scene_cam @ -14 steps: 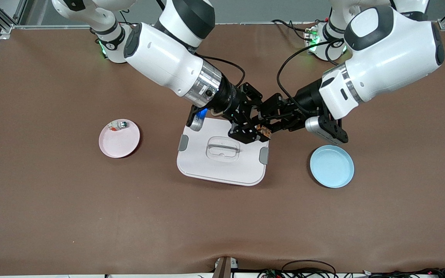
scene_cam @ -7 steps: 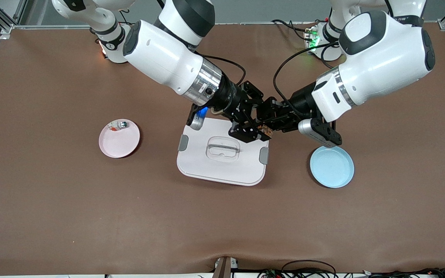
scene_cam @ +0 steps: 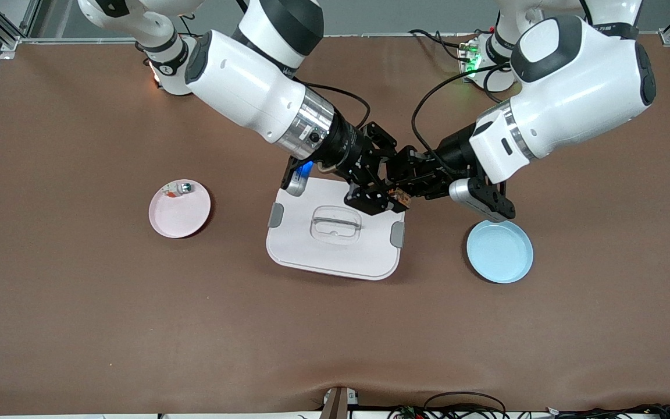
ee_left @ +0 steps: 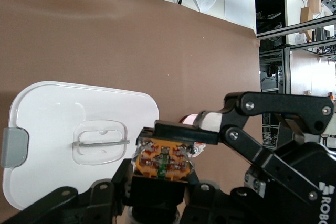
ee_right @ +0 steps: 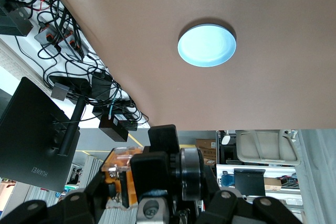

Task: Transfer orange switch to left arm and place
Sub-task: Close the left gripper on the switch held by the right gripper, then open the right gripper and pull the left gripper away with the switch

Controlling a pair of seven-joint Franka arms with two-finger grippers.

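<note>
The orange switch (scene_cam: 396, 198), a small black part with an orange end, hangs in the air between both grippers, over the corner of the white box (scene_cam: 335, 256) toward the left arm's end. My right gripper (scene_cam: 382, 198) is shut on the switch's black body (ee_right: 157, 177). My left gripper (scene_cam: 407, 192) meets it, and its fingers press against both sides of the orange end (ee_left: 160, 162). The box lid and clear handle show in the left wrist view (ee_left: 52, 108).
A blue plate (scene_cam: 499, 251) lies beside the box toward the left arm's end, under the left wrist; it also shows in the right wrist view (ee_right: 206, 44). A pink plate (scene_cam: 179, 215) toward the right arm's end holds a small white-and-green part (scene_cam: 185, 187).
The left arm moved in slightly toward the right gripper and its fingers closed on the switch. Over the last half second neither arm has visibly moved.
</note>
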